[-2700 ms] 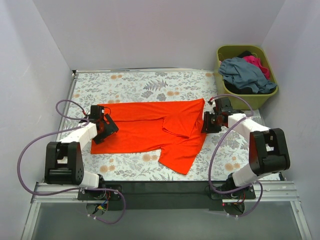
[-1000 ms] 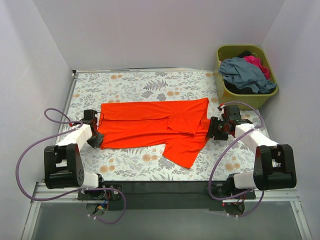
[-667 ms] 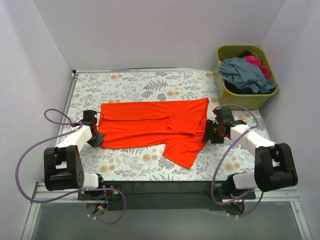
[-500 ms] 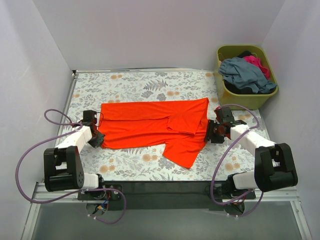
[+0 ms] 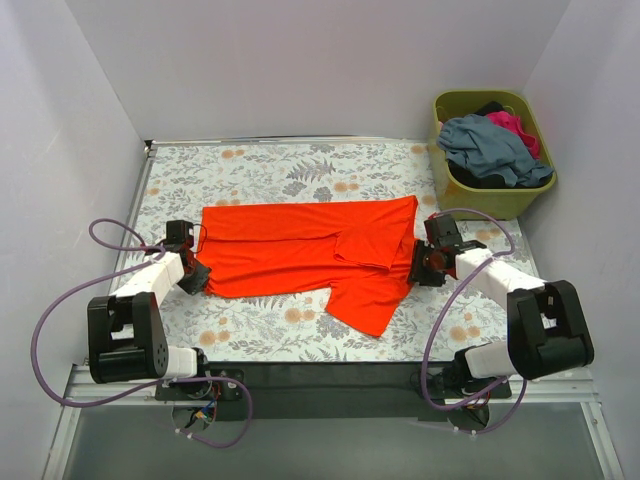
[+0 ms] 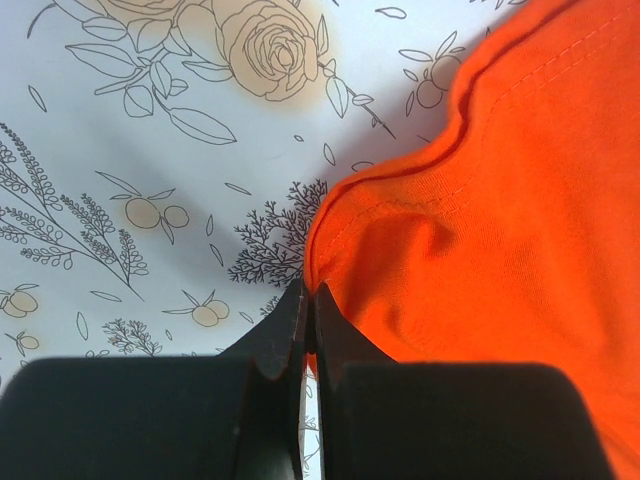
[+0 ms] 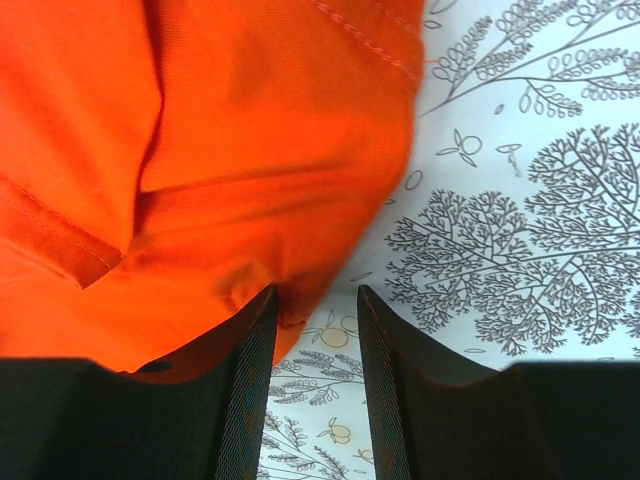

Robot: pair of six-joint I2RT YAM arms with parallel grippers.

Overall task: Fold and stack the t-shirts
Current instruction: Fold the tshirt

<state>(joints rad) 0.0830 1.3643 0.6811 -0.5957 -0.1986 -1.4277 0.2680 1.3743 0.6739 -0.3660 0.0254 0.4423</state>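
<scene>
An orange shirt [image 5: 300, 255] lies spread across the middle of a floral table [image 5: 260, 165], its long side running left to right. One sleeve is folded over the body, and a flap points toward the near edge. The left gripper [image 5: 193, 272] sits low at the shirt's left edge, jaws together and pinching the hem there. The right gripper [image 5: 418, 268] sits at the shirt's right edge with its jaws apart. One of its fingers is against the cloth, the other over bare table, and nothing is clamped. At the far right corner, a green basket [image 5: 515, 200] holds a grey shirt [image 5: 490, 145], a pink shirt [image 5: 512, 125] and something dark.
</scene>
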